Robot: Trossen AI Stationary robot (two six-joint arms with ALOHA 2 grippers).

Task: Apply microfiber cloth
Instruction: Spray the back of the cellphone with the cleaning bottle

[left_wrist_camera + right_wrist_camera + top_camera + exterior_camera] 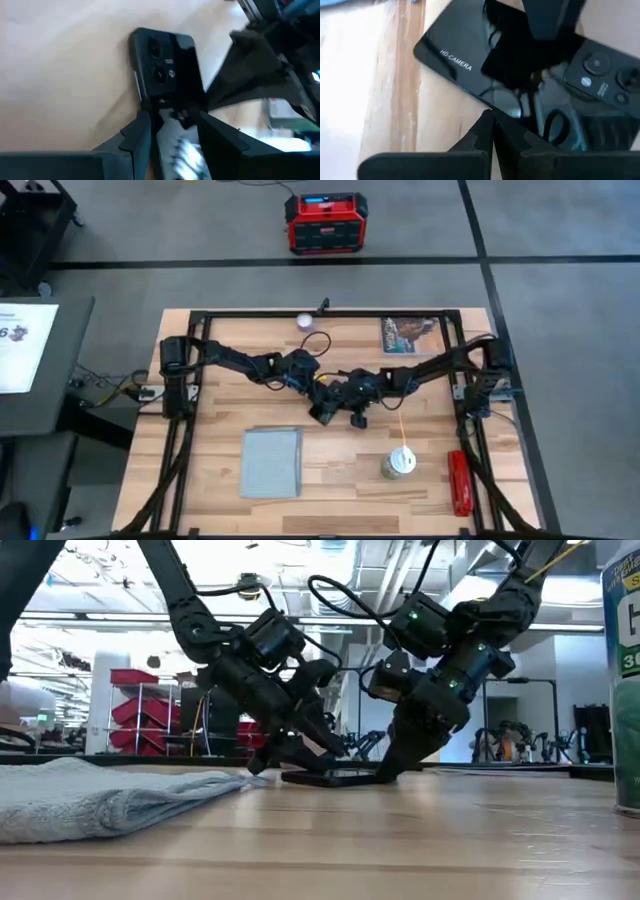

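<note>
The wooden plank table [210, 490] serves as the landmark, and the small black rectangular phone [167, 65] lies flat near its middle, its camera lenses facing up.

Left of the phone and nearer the table's front edge lies the microfiber cloth [271, 462], a soft pale grey-blue rectangular fabric sheet, spread flat on the wood and well apart from both grippers; in the low view its rumpled edge fills the foreground at the left.

The left gripper [172, 127] reaches in from the table's left side and tilts down onto the phone. Its two dark fingers [137, 132] stand slightly apart, straddling the middle of the phone; whether they actually pinch it cannot be told.

The right gripper [492, 131] comes in from the table's right side and meets the phone at its long side, near the middle. Its dark fingers are pressed together with no gap, their tips resting at the phone's glossy edge beside the printed "HD CAMERA" lettering, clenched on nothing.

Right of the phone, toward the front, stands a round green-labelled canister with a white lid [399, 463], and at the table's right edge lies a red oblong tool [459, 481]. A printed picture card with brown and teal artwork [408, 334] lies at the back.
</note>
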